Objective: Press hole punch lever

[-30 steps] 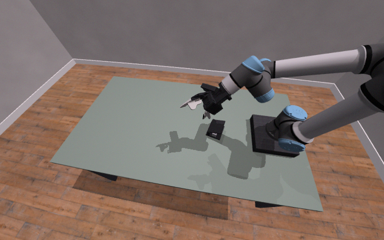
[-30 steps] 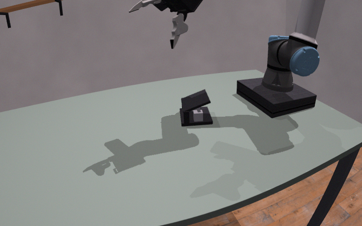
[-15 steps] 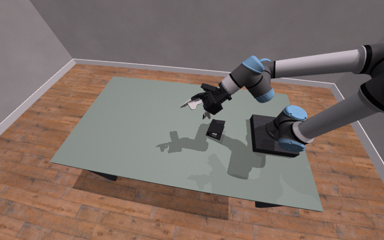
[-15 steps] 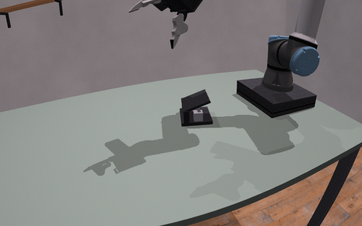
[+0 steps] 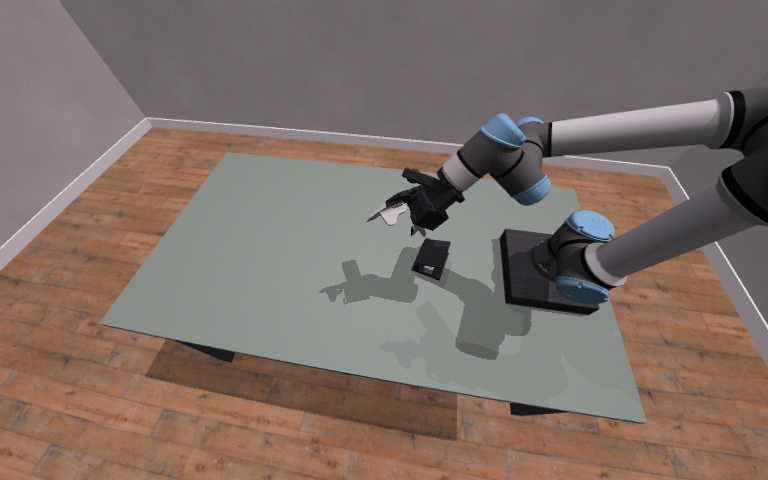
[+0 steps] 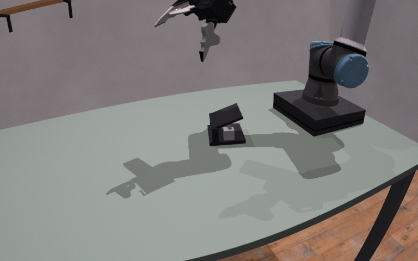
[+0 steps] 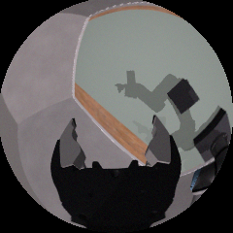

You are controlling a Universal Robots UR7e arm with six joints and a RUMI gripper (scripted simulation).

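Observation:
A black hole punch [image 5: 431, 258] [image 6: 226, 126] [image 7: 183, 94] stands upright on the grey-green table [image 5: 226, 254] [image 6: 77, 154] [image 7: 121, 49], a little in front of the arm's base. Its lever [image 6: 226, 115] is raised at a slant, and a grey block shows under it. My gripper [image 5: 393, 224] [image 6: 178, 42] [image 7: 114, 116] is open and empty. It hangs high in the air above the table, up and to the left of the punch, touching nothing. In the wrist view the punch lies far off at the right, beyond the fingertips.
The arm's black base block [image 5: 521, 271] [image 6: 317, 117] stands on the table to the right of the punch. The arm's shadows fall across the table top. A wooden floor surrounds the table, and a wall shelf [image 6: 30, 4] is at the far left.

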